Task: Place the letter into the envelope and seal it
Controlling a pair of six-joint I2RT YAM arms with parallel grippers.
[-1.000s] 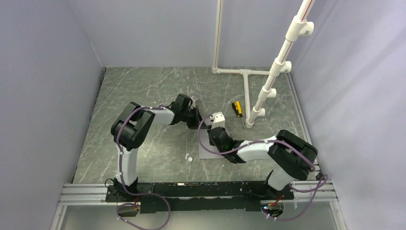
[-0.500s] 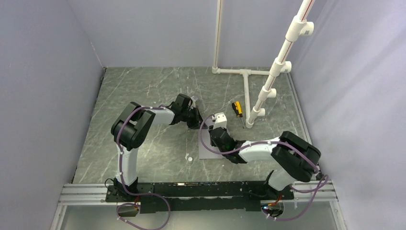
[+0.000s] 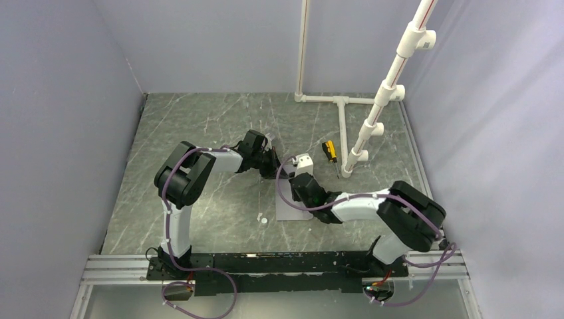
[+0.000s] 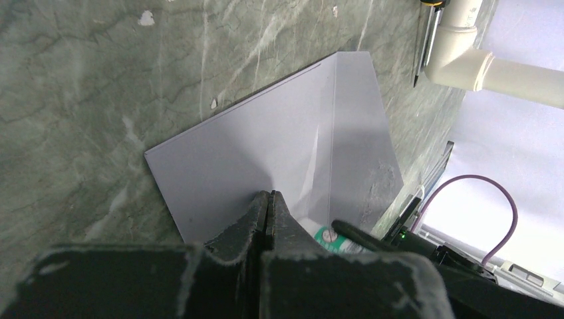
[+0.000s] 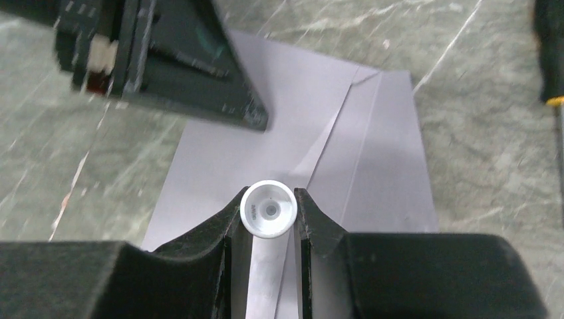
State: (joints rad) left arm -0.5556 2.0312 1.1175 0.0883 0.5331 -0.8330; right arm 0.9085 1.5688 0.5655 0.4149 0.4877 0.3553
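Note:
The grey envelope lies flat on the table, its flap fold line showing in the left wrist view and the right wrist view. My left gripper is shut, its joined tips resting on the envelope's far part. My right gripper is shut on a white glue stick and holds it just over the envelope near the flap edge. The stick's green label shows in the left wrist view. The tan letter is not in view.
A yellow-and-black screwdriver lies right of the envelope, beside the white PVC pipe frame. A small white cap lies on the table left of the envelope. Grey walls close in three sides.
My right gripper with the glue stick is still in about the same place. The left arm and envelope have not moved.

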